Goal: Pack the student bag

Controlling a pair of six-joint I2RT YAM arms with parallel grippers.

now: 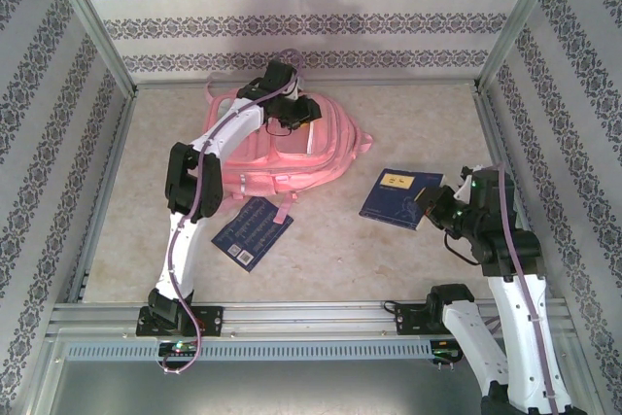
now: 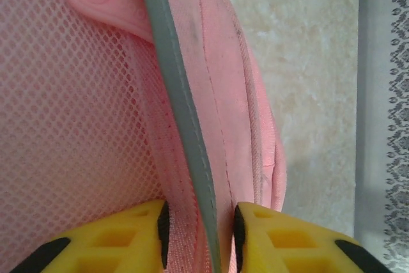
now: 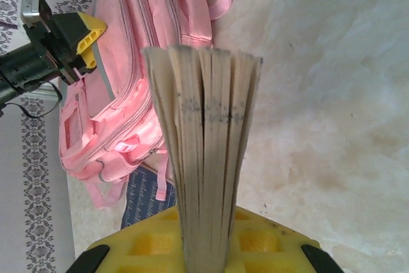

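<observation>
Student bag [image 1: 287, 167]: pink, lying flat on the table [image 1: 340, 259], around 11 o'clock from the middle. About to be pinched near its 12 o'clock end by the left gripper [image 2: 199, 225] (yellow fingers [image 2: 115, 241] either side of a grey-trimmed seam [image 2: 182, 113], fabric filling the gap between them, pink mesh [image 2: 64, 126] at 9 o'clock of that seam in the wrist view). Clamped in the right gripper [image 3: 204, 238]: 1 blue book [image 1: 397, 196] with a yellow label, at 3 o'clock of the bag, gripped across its page edges. Lying at 6 o'clock of the bag, touching or tucked under its lower edge (cannot tell which): 2nd blue book [image 1: 253, 230], well apart from both grippers.
</observation>
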